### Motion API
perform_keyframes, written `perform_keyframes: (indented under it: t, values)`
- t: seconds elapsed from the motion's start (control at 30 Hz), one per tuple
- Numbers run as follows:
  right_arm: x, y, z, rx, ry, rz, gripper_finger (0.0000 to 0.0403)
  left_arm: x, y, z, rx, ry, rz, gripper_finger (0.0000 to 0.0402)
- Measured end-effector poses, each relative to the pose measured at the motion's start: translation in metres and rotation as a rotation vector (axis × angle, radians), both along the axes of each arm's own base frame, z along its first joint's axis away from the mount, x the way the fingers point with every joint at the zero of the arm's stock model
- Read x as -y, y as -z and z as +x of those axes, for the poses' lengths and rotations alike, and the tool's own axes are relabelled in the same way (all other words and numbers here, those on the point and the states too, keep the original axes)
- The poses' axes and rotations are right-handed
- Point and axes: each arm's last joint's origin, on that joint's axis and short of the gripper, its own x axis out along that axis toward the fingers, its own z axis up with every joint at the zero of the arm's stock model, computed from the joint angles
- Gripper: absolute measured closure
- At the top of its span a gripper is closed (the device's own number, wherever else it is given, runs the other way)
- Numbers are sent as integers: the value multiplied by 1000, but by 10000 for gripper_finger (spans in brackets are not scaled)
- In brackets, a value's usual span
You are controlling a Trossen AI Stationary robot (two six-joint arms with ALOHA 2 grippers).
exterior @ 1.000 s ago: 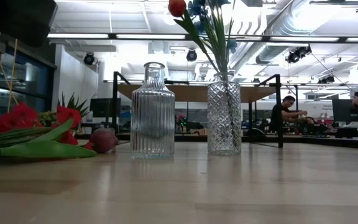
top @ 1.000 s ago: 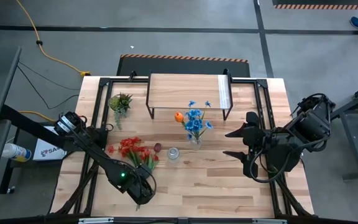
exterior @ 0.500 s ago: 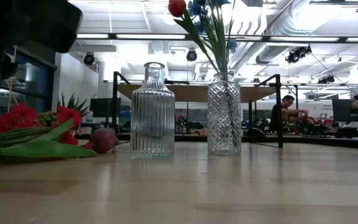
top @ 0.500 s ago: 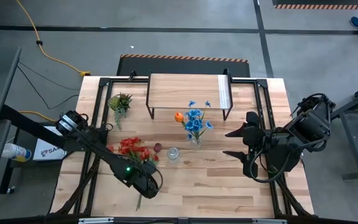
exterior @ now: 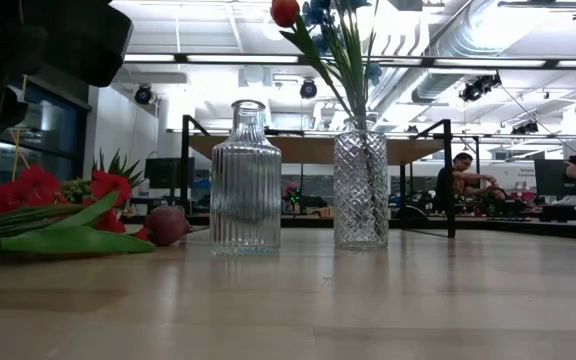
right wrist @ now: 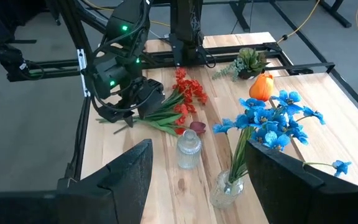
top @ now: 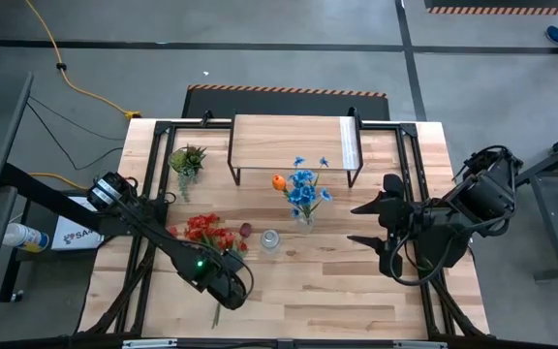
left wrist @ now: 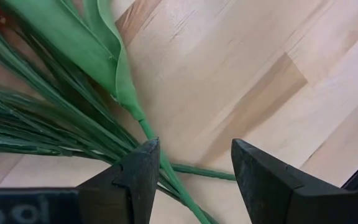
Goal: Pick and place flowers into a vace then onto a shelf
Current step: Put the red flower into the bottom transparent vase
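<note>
The red-bloomed bunch (top: 206, 233) lies flat on the table, its green stems (left wrist: 55, 124) running toward the near edge. My left gripper (top: 229, 291) hangs open over the stem ends, pointing steeply down; several stems pass between its fingers, and I cannot tell whether they touch them. A dark maroon tulip (top: 245, 230) lies beside an empty ribbed glass vase (top: 270, 238). A cut-glass vase (exterior: 360, 190) holds the blue flowers (top: 304, 189) and the orange tulip (top: 278, 181). The shelf (top: 294, 145) stands at the far edge. My right gripper (top: 355, 223) waits open, raised at the right.
A small green leafy tuft (top: 187, 158) lies at the far left, near the shelf's left legs. Bare wood lies along the near edge and between the vases and my right arm. People work at benches in the room beyond the table.
My left gripper has shifted a little over the red bunch's stems, staying open. The flowers and vases have kept their places.
</note>
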Motion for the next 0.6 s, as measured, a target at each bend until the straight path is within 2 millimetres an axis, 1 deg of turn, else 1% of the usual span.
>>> perform_keyframes:
  t: [0.27,0.6]
  values:
    - [0,0,0,-1,-1,-2,158,-5,5,1,-17,1,32,170]
    - [0,0,0,-1,-2,-2,158,-6,5,1,-13,6,40,170]
